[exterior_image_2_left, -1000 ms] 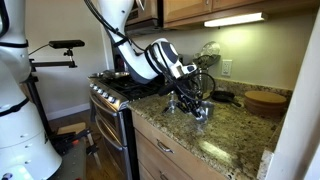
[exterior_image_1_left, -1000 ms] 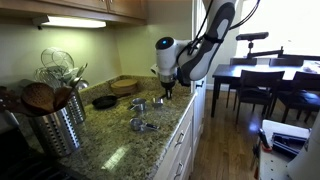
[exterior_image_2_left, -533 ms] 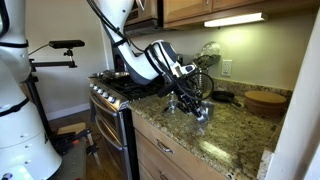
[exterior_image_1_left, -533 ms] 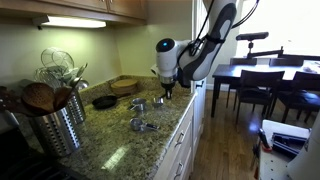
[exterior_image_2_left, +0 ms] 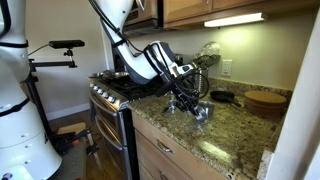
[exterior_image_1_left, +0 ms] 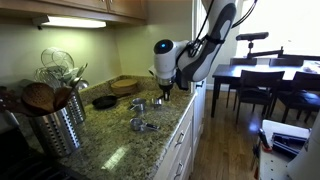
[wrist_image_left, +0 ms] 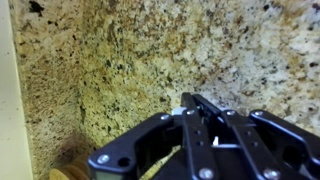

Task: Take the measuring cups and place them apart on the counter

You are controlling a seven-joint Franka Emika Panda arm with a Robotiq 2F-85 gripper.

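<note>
Sitting closest to the camera in an exterior view, a steel utensil canister (exterior_image_1_left: 52, 125) stuffed with spoons and whisks is taking up the near left end of the counter (exterior_image_1_left: 110, 152). Going a bit farther along the granite, measuring cups (exterior_image_1_left: 142, 124) are lying out in the open. One shiny cluster is lying nearer and one more just past it, and another is touching the gripper at its handle side, all near the counter's right edge. The gripper (exterior_image_1_left: 163, 93) is hanging near that farther one, pointing down.

Wrist view is showing the fingers (wrist_image_left: 190, 125) drawn in close together, a narrow gap at most, over bare speckled stone. I can't tell whether anything's pinched between them.

Beyond the measuring cups a black pan (exterior_image_1_left: 104, 101) is sitting toward the left, with a round wooden bowl (exterior_image_1_left: 125, 85) behind it by the wall. Far right, past the counter's end, a dark dining table (exterior_image_1_left: 262, 72) with chairs is standing on the wood floor.

From the opposite angle the gripper (exterior_image_2_left: 187, 100) is hovering over the measuring cups (exterior_image_2_left: 201, 113), just beyond a stove (exterior_image_2_left: 112, 92).
</note>
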